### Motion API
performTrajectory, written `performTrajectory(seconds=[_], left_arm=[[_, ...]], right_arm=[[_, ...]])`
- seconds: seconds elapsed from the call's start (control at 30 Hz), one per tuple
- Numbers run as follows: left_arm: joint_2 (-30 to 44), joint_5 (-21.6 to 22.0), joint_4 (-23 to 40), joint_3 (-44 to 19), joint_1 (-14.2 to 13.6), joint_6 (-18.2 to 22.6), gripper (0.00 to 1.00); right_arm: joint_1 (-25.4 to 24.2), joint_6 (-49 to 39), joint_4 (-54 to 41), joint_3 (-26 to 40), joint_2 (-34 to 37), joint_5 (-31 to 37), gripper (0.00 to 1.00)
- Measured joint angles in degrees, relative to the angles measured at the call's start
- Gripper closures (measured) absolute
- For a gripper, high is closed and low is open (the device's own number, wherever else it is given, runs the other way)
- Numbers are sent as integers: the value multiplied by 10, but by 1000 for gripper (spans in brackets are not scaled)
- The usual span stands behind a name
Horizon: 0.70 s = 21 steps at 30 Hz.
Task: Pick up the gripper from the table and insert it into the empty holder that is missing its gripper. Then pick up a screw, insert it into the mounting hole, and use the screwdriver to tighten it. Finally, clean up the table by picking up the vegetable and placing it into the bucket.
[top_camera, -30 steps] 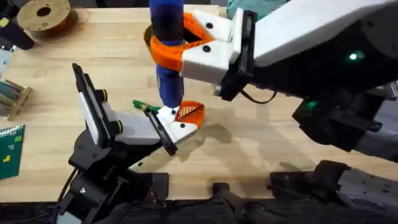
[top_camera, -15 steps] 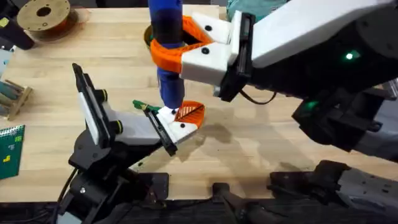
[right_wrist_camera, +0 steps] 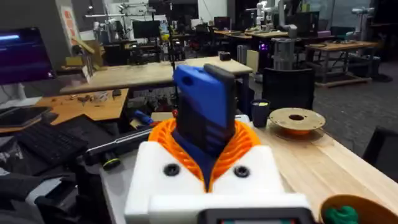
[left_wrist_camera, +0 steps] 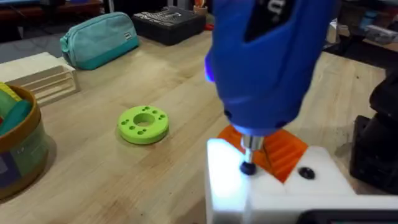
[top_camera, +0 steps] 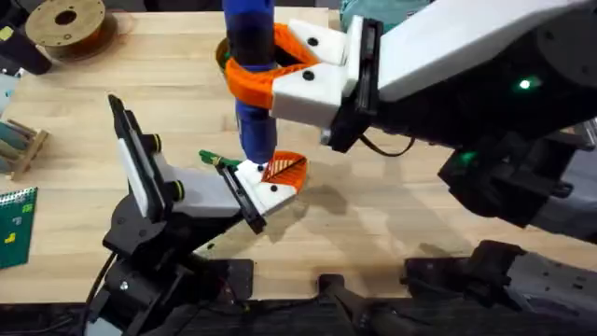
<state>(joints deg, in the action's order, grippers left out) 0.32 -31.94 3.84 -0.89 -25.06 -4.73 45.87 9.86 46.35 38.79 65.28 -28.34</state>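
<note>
My right gripper (top_camera: 254, 73) is shut on the blue screwdriver (top_camera: 252, 37), held upright between its orange pads (right_wrist_camera: 245, 144). The bit (left_wrist_camera: 250, 144) rests on a dark screw (left_wrist_camera: 248, 168) in the white holder (left_wrist_camera: 273, 190), a finger of my left gripper (top_camera: 275, 177). The orange gripper (left_wrist_camera: 283, 152) sits seated in that holder. My left gripper's fingers look shut together, low over the table. The green vegetable (top_camera: 213, 161) lies just left of it. The bucket (left_wrist_camera: 15, 149) stands farther back, partly hidden behind the screwdriver in the overhead view.
A green ring disc (left_wrist_camera: 143, 123) lies on the table beyond the holder. A teal pouch (left_wrist_camera: 99, 38) and a wooden block (left_wrist_camera: 43, 71) sit farther off. A brown spool (top_camera: 65, 23) is at the back left, a small wooden rack (top_camera: 20, 145) at the left edge.
</note>
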Motion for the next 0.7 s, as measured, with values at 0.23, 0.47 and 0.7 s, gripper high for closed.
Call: performTrajectory(seconds=[0.23,0.47,0.7], left_arm=[[0,0,0,0,0,0,991],[0,0,0,0,0,0,991],[0,0,0,0,0,0,991]], right_arm=[[0,3,2,0,0,0,971],[0,6,0,0,0,0,971],[0,6,-2,0,0,0,971]])
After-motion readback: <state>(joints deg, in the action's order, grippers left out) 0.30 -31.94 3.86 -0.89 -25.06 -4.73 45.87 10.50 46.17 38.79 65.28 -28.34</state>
